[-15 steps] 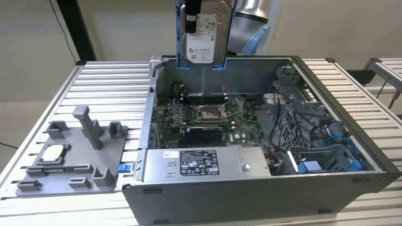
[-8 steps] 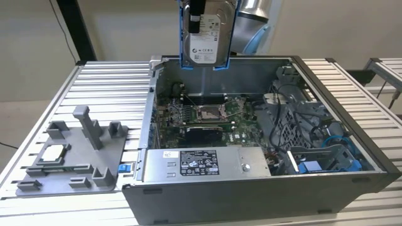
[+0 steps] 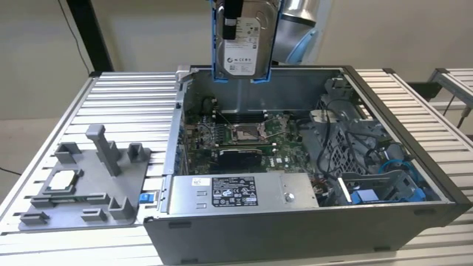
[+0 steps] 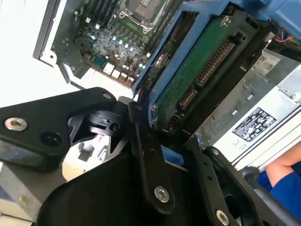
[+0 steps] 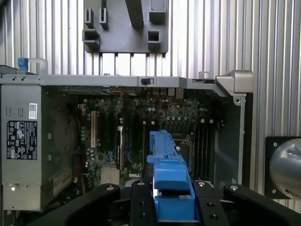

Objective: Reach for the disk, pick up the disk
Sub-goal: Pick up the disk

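Blue-railed disk (image 3: 242, 47) is hanging clamped in the gripper (image 4: 150, 141) at twelve o'clock above the motherboard (image 3: 240, 138); slipping would be dropping it there.

A ribbed, silver-grey metal table (image 3: 133, 100) made of parallel slats spans the exterior view from the left edge to the right. On it, in the centre and right of the frame, stands an open grey computer case (image 3: 296, 233), its side panel off and its interior facing up. In the lower left of the frame, just beside the case, lies a flat grey plastic fixture (image 3: 88, 191) with upright posts and blocks. At the upper right edge, a second slatted surface (image 3: 454, 83) stands apart from the table.
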Tool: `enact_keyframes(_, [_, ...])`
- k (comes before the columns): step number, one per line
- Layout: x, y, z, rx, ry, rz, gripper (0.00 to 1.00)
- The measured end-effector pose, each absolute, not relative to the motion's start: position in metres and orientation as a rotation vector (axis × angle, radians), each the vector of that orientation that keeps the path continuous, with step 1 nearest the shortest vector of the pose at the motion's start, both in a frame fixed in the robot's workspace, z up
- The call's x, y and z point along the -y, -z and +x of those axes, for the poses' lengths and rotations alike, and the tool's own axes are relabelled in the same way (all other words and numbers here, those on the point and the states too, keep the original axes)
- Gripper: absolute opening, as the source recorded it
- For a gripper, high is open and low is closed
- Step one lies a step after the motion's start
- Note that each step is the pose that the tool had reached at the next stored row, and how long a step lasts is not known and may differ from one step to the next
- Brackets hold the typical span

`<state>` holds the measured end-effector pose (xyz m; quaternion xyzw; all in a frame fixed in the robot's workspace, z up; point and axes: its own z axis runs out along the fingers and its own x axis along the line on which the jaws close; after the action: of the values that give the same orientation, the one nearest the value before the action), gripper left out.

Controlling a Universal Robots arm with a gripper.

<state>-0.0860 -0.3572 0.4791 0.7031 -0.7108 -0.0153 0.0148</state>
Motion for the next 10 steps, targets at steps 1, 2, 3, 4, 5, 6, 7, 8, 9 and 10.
enact_keyframes(1, [0.359, -0.479, -0.086, 2.212, 0.048, 2.188, 0.0])
enact_keyframes(2, [0.361, -0.479, -0.085, 2.212, 0.048, 2.187, 0.0])
enact_keyframes(3, [0.364, -0.479, -0.085, 2.213, 0.048, 2.187, 0.0])
enact_keyframes(4, [0.366, -0.479, -0.084, 2.213, 0.049, 2.187, 0.0])
enact_keyframes(5, [0.368, -0.479, -0.084, 2.213, 0.049, 2.186, 0.0])
enact_keyframes(6, [0.37, -0.479, -0.084, 2.213, 0.049, 2.186, 0.0])
enact_keyframes(7, [0.373, -0.479, -0.083, 2.214, 0.049, 2.185, 0.0])
enact_keyframes(8, [0.375, -0.478, -0.083, 2.214, 0.05, 2.185, 0.0])
enact_keyframes(9, [0.377, -0.478, -0.083, 2.214, 0.05, 2.184, 0.0])
enact_keyframes(10, [0.38, -0.478, -0.082, 2.214, 0.05, 2.184, 0.0])
